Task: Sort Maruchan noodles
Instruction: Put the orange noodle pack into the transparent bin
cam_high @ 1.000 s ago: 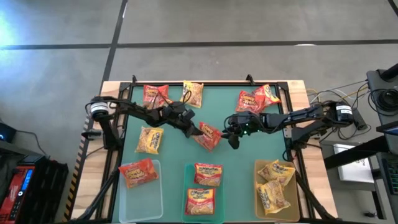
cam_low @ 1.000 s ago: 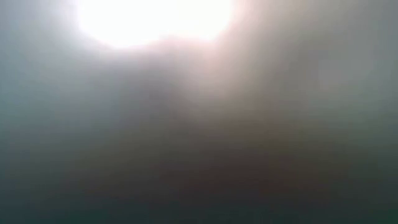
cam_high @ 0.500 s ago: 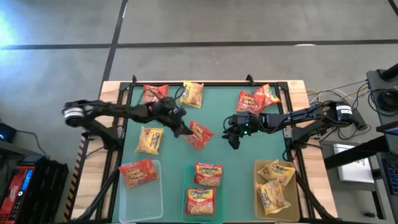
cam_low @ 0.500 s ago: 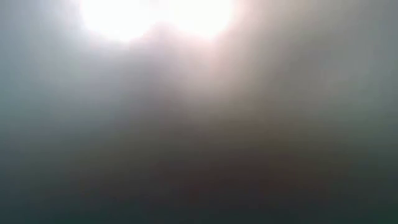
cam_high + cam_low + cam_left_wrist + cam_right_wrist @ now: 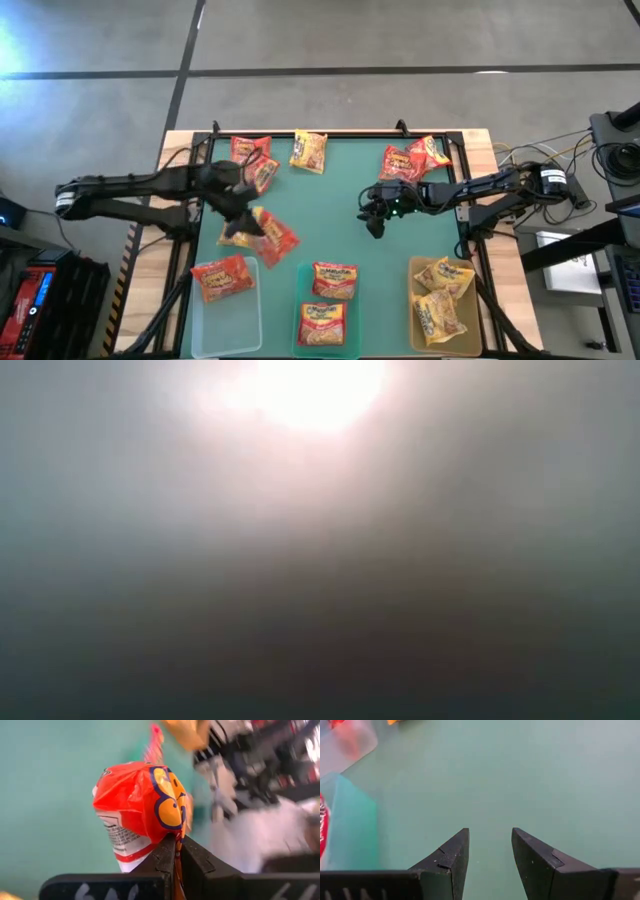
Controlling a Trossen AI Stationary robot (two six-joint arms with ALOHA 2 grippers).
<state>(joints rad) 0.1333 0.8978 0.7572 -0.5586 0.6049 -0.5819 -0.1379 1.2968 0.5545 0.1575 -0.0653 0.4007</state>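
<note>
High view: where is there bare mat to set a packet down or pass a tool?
Bare mat runs up the middle, between the yellow packet and the right tool. The left side is crowded: the left tool carries a red packet there. Three bins line the near edge.

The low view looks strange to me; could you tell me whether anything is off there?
Yes: the low view is only grey haze under a bright glare, showing no table, packets or arms. It seems blocked or blinded, so nothing can be judged from it.
</note>
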